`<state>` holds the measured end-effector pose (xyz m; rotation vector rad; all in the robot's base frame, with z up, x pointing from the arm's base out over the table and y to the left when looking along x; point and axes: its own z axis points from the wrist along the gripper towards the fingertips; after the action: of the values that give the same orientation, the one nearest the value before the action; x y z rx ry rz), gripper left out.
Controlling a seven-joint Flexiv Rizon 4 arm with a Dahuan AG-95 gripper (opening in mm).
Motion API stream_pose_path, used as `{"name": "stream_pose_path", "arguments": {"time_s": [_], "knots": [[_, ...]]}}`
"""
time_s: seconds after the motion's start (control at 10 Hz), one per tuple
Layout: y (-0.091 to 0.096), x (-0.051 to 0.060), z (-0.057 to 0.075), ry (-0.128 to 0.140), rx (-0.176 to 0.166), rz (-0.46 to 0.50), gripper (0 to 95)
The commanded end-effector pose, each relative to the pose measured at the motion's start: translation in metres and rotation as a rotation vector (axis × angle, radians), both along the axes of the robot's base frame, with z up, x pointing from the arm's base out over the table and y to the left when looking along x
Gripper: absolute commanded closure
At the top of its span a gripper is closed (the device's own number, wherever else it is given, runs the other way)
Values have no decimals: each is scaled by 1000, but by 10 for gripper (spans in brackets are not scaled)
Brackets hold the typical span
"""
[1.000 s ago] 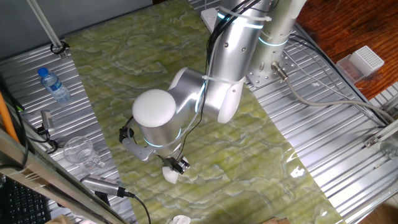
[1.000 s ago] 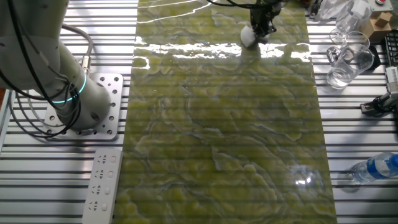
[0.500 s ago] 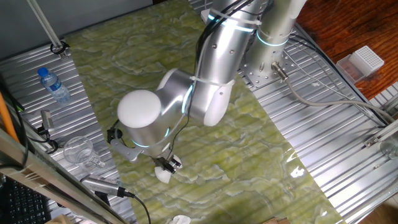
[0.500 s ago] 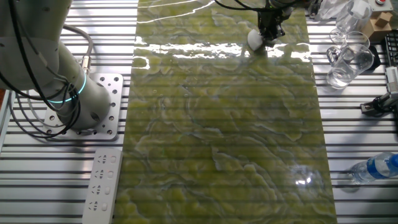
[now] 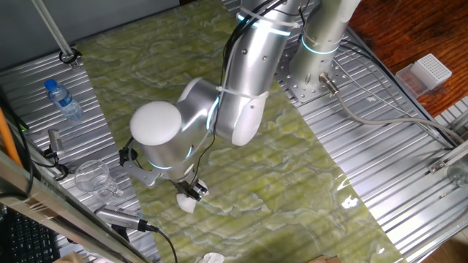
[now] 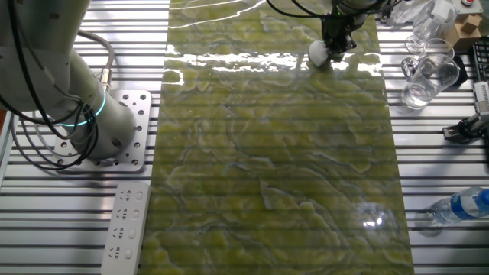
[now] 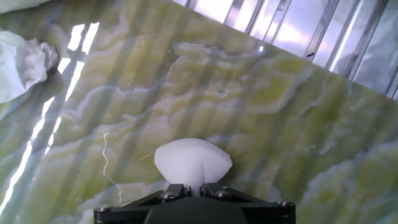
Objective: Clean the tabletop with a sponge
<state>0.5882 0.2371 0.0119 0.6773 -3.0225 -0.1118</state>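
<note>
White sponge (image 7: 193, 163) (yellow-green veined tabletop (image 7: 261, 106))

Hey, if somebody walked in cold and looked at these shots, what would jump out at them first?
Probably the big silver robot arm bending low over the glossy yellow-green tabletop, which fills most of each view. Next, the white sponge pinched in the black gripper and pressed against the tabletop near the edge by the glass cups. A crumpled white scrap lies at the hand view's upper left.

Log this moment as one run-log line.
phase: wiping | claw: shut on sponge | sponge: pressed on tabletop, near its edge by the glass cups | crumpled scrap: apart from sponge
</note>
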Motion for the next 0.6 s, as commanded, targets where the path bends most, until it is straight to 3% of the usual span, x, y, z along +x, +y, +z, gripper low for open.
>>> {"name": "stream_pose_path", "arguments": {"time_s": [0.1, 0.4, 0.6], "knots": [[6, -1, -1, 3, -3, -30, 950], [11, -6, 2, 10, 3, -47, 950], [21, -20, 0, 9, 20, -85, 950]]}}
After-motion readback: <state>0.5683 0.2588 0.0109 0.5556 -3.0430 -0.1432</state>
